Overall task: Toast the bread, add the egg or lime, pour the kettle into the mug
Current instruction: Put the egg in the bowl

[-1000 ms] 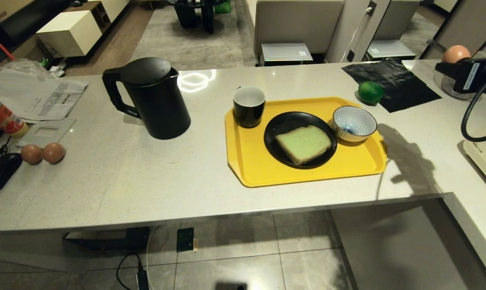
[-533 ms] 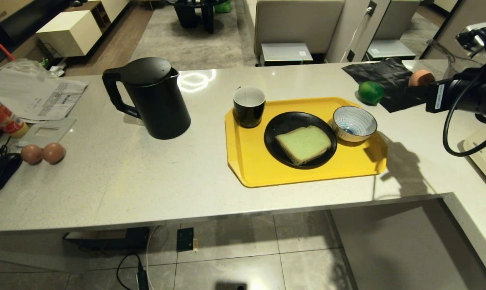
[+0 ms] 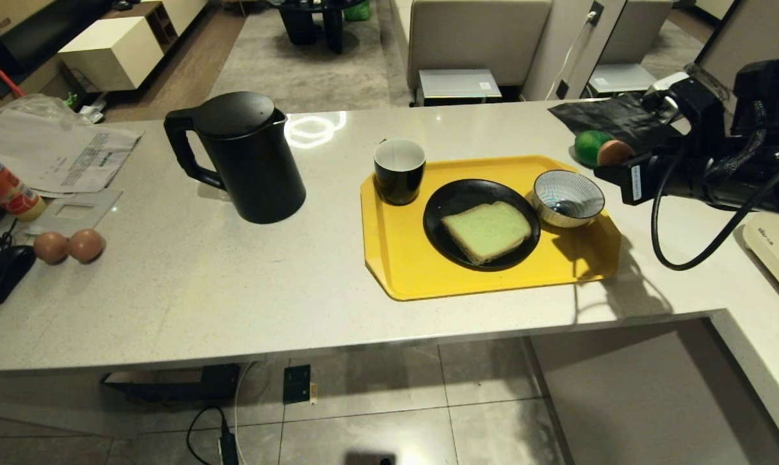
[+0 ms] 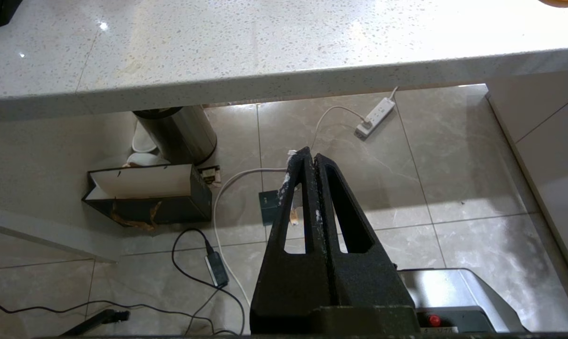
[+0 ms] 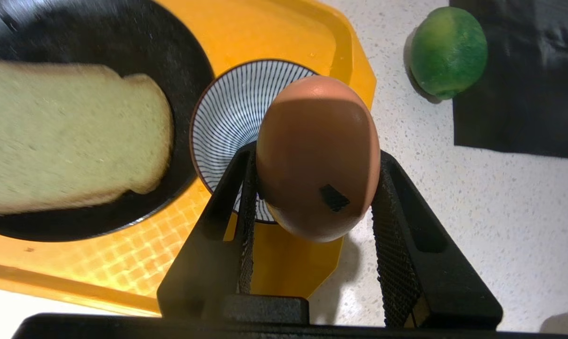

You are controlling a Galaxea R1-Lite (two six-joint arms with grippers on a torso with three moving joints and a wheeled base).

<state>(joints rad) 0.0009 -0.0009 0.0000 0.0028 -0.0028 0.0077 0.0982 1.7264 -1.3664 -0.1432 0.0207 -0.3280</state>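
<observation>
My right gripper [image 3: 612,163] is shut on the pinkish egg [image 3: 614,152], which shows a small dark mark [image 5: 334,197] in the right wrist view. The egg [image 5: 318,155] hangs just right of the striped bowl [image 3: 568,197], at the right edge of the yellow tray [image 3: 493,278]. The lime [image 3: 588,145] lies on the counter just behind the egg. The bread [image 3: 486,230] rests on a black plate [image 3: 457,194] in the tray. The black mug [image 3: 398,170] stands at the tray's far left corner, and the kettle [image 3: 247,158] stands further left. My left gripper [image 4: 311,157] is parked shut below the counter edge.
A black sheet [image 3: 628,116] lies behind the lime. A white appliance [image 3: 777,248] sits at the right edge. Two brown eggs [image 3: 68,246], a mouse [image 3: 2,274] and papers [image 3: 60,152] lie at the far left. Cables and a power strip [image 4: 373,123] are on the floor.
My right arm has swung left and nearer with the egg, from the far right corner of the counter to beside the striped bowl. The left arm has kept still.
</observation>
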